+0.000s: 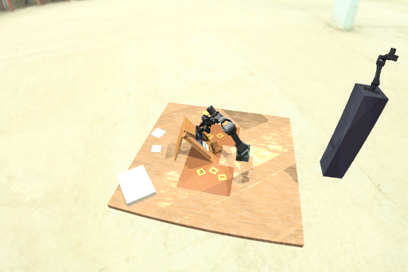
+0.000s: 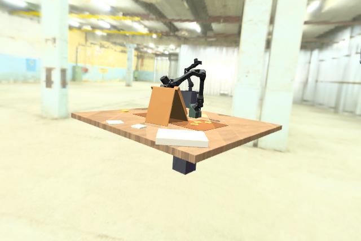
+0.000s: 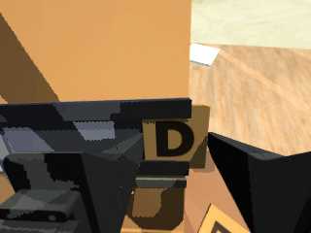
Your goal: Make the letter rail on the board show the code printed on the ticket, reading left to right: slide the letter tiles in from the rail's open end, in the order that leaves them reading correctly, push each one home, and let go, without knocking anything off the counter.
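My gripper (image 3: 174, 137) (image 1: 200, 128) is shut on the D tile (image 3: 197, 142), one finger on each side of it. The D reads upright in the wrist view. The tile's left part sits between the lips of the dark letter rail (image 3: 97, 111) (image 1: 198, 137), at its right end, and its right part sticks out past that end. The rail is on the sloping orange board (image 3: 121, 49) (image 2: 160, 105). The near finger hides much of the rail, so letters inside cannot be read. A white card (image 1: 206, 146) shows low on the board; its print is unreadable.
Loose yellow tiles (image 1: 200, 172) (image 1: 213, 170) (image 1: 222, 177) lie on the near brown mat (image 1: 204, 187); others (image 1: 220, 136) (image 3: 233, 220) lie beyond the board. White pads (image 1: 158, 132) (image 1: 156, 148) and a thick white block (image 1: 136, 184) (image 2: 182, 138) lie behind and beside the board.
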Available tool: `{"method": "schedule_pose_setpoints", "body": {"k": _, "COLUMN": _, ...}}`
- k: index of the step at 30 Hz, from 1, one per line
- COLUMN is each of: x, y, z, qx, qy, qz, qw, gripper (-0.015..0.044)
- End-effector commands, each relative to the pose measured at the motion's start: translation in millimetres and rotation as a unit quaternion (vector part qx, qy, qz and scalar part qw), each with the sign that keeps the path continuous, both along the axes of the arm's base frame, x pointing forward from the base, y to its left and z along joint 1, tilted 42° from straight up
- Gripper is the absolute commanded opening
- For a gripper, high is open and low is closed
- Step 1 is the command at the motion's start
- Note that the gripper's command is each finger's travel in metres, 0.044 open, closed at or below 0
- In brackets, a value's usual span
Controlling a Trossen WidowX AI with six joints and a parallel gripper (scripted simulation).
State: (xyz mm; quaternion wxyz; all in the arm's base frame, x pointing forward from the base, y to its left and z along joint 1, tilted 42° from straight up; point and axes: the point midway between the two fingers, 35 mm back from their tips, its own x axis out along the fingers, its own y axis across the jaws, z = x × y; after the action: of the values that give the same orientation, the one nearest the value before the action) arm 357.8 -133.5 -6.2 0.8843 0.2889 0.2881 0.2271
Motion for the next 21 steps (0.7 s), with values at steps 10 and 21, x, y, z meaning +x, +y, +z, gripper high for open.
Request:
{"method": "schedule_pose_setpoints", "body": {"k": 10, "x": -1.8, "y": 3.8, "z": 3.4, "qx": 0.0, "qy": 0.001, "qz": -0.001, "qw": 1.0, "gripper": 0.0}}
{"method": "schedule_pose_setpoints", "body": {"k": 21, "x": -2.5, "y": 7.5, "z": 6.4, "qx": 0.0, "qy": 0.001, "qz": -0.001, "qw": 1.0, "gripper": 0.0}}
